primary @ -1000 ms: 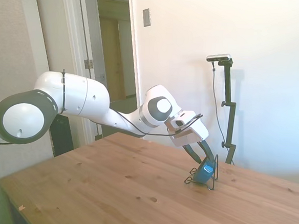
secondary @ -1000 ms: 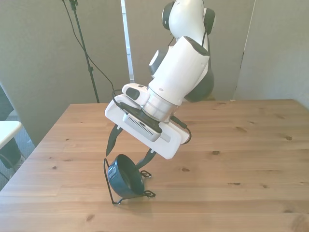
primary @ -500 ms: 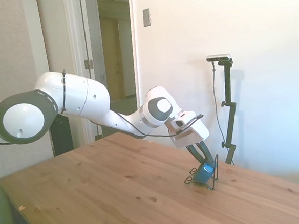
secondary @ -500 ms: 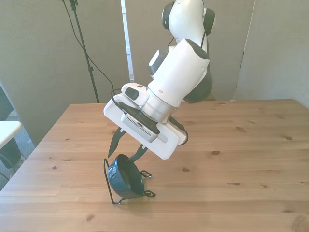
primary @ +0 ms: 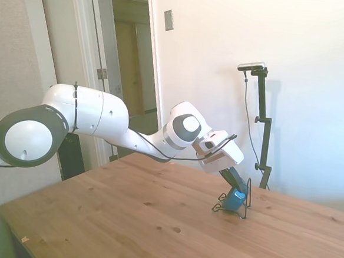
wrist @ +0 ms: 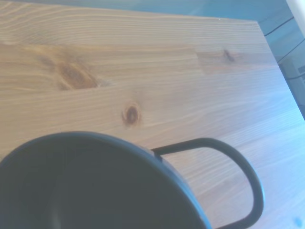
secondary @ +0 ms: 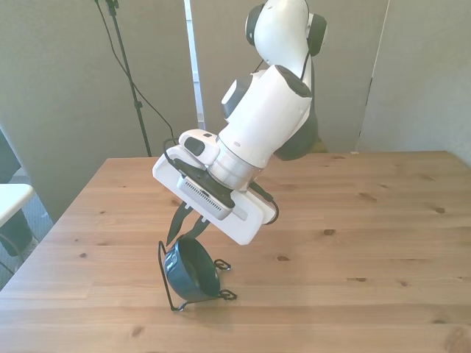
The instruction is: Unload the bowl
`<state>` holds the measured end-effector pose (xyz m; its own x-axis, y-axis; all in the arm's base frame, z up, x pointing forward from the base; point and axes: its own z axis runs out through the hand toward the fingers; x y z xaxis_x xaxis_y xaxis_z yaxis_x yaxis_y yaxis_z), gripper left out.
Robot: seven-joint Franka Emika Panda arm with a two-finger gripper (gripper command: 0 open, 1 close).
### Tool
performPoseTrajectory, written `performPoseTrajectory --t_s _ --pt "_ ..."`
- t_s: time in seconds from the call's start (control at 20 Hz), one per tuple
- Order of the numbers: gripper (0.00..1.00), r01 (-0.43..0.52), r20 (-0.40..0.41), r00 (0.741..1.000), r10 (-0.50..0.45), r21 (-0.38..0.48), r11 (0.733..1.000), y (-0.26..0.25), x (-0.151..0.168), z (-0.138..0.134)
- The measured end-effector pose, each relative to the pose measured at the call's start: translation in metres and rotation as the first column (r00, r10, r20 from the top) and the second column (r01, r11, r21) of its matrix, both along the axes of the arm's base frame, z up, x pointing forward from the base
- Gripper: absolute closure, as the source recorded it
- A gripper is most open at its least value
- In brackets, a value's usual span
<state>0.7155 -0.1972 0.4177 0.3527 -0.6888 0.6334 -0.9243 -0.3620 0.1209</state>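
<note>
Showing, in the front and wrist views, the hollow of the bowl [secondary: 191,269] tipped on edge in the black wire rack [secondary: 168,283] near the table [secondary: 353,243] edge closest to that camera; appearing merely as a blue sliver from the side, and filling the wrist view as a blurred dark rim. Bearing no readable writing anywhere. Reaching down with the gripper [secondary: 187,226], fingers drawn close together at the bowl's upper rim, though whether actually clamping it cannot be told.
</note>
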Motion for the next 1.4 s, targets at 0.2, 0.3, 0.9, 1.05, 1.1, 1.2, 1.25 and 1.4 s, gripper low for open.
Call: performPoseTrajectory --t_s 0.2,0.3,0.9,1.05,1.1,1.2,1.25,1.4 --pt "1.0 0.01 -0.008 1.0 -0.01 -0.024 1.0 0.002 0.0 0.001" --pt "1.0 0.015 -0.016 1.0 -0.016 -0.045 0.999 0.006 0.001 0.006" --pt "1.0 -0.09 0.077 0.993 0.092 -0.03 0.995 0.096 0.005 0.058" --pt "1.0 -0.15 0.114 0.983 0.147 0.018 0.989 0.118 -0.015 0.065" --pt "1.0 -0.168 0.124 0.979 0.162 0.037 0.985 0.124 -0.023 0.066" --pt "1.0 -0.203 0.142 0.972 0.19 0.089 0.975 0.134 -0.041 0.066" --pt "1.0 -0.223 0.145 0.968 0.204 0.125 0.967 0.138 -0.051 0.064" --pt "1.0 -0.275 0.127 0.959 0.252 0.221 0.936 0.138 -0.084 0.054"
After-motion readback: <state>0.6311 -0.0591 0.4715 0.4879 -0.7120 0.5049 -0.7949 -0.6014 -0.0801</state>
